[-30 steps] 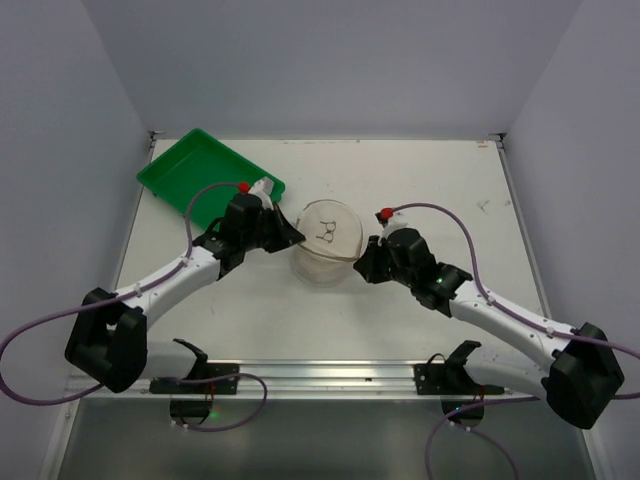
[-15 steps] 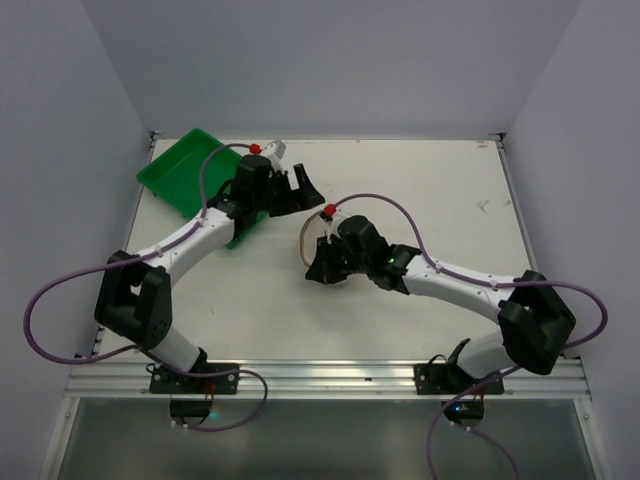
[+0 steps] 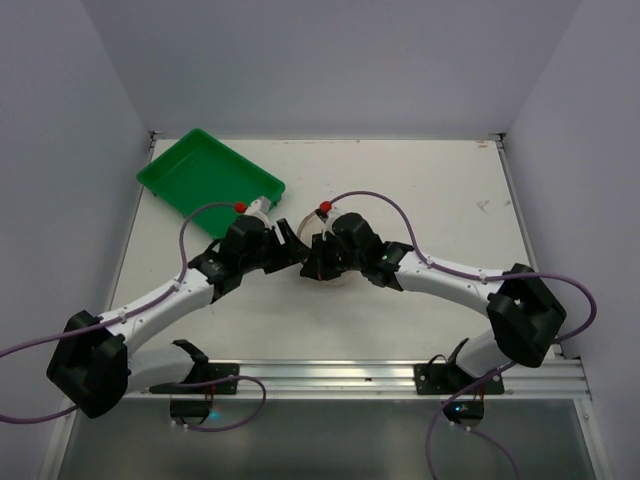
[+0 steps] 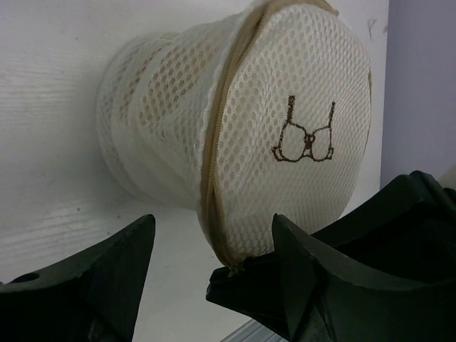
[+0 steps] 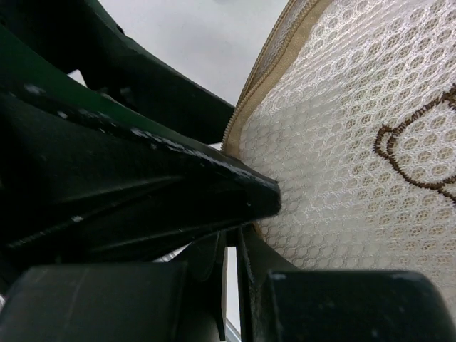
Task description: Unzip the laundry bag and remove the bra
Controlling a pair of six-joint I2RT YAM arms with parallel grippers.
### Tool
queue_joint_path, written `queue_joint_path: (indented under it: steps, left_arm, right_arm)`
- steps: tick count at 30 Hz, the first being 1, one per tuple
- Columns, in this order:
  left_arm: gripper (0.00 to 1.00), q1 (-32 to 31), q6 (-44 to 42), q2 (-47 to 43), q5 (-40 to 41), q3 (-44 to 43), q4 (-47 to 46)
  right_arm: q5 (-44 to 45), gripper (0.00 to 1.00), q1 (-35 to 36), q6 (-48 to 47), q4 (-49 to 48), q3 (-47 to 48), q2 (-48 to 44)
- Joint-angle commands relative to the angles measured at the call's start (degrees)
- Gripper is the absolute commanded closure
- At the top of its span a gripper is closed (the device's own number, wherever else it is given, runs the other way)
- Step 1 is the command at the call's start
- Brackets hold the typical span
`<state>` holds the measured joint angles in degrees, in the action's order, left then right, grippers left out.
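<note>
The laundry bag (image 4: 292, 92) is a white mesh drum standing upright, its lid with a small brown bra drawing turned toward the left wrist camera. A beige zip (image 4: 214, 164) runs round the lid's rim. My left gripper (image 4: 214, 221) is open, a finger on each side of the lid's front edge without touching it. My right gripper (image 5: 235, 239) is shut on the zipped rim at the front of the lid. From above, both grippers meet over the bag (image 3: 335, 281) and hide most of it. The bra is hidden inside; only a faint yellowish tint shows through the mesh.
A green tray (image 3: 205, 170) lies at the back left, close behind my left arm (image 3: 170, 295). My right arm (image 3: 450, 275) stretches across the middle of the white table (image 3: 440, 190). Grey walls stand on three sides.
My left gripper let go and opened, swung back toward the green tray, then returned beside the bag. My right gripper moved left onto the bag's rim, staying shut.
</note>
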<state>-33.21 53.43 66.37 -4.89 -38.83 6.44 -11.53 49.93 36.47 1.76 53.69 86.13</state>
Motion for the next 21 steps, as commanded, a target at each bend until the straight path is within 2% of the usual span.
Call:
queue_joint_path:
  steps: [1,2,5,6,7,8,11,15,17,19,21]
  left_arm:
    - [0.31,-1.77,2.91,2.18,0.67,-0.37,-5.38]
    - [0.35,-1.77,3.08,3.58,0.75,-0.63,-6.86]
    - [0.63,-1.86,3.52,5.26,1.54,-1.25,-8.72]
    - [0.85,-1.86,3.09,5.44,1.81,-1.51,-8.55]
    - [0.94,-1.77,2.65,5.53,2.24,-2.3,-8.11]
    - [1.0,-1.68,2.04,5.53,3.81,-2.91,-6.54]
    - [1.0,0.5,-1.48,5.61,3.92,-4.32,-2.5]
    - [1.0,5.78,-7.18,5.79,-1.17,-4.15,-1.43]
    - [1.0,8.41,-9.73,6.75,-3.37,-5.37,-0.2]
    - [1.0,9.04,-15.0,9.46,-4.6,-9.3,0.5]
    - [1.0,9.13,-20.26,12.72,-5.57,-13.97,4.36]
  right_arm:
    - [0.45,1.0,0.08,0.18,-1.94,1.86,-0.08]
    - [0.46,1.0,0.08,0.1,-1.94,1.42,-0.34]
    - [1.33,1.0,0.08,-0.69,0.43,0.01,-2.27]
    - [2.73,1.0,-0.01,-1.31,1.66,-0.69,-3.06]
    - [3.87,1.0,-0.1,-2.01,2.45,-2.35,-5.16]
    - [5.01,1.0,-0.27,-2.62,3.24,-3.32,-6.4]
    - [8.19,1.0,-2.81,-4.21,6.15,-9.03,-12.46]
    - [8.54,1.0,-9.92,-6.75,9.74,-16.06,-21.42]
    - [10.12,1.0,-10.29,-8.07,10.98,-17.3,-25.02]
    - [7.33,1.0,-10.29,-10.09,10.2,-17.31,-25.83]
    - [0.57,1.0,-10.03,-10.1,7.49,-16.78,-24.27]
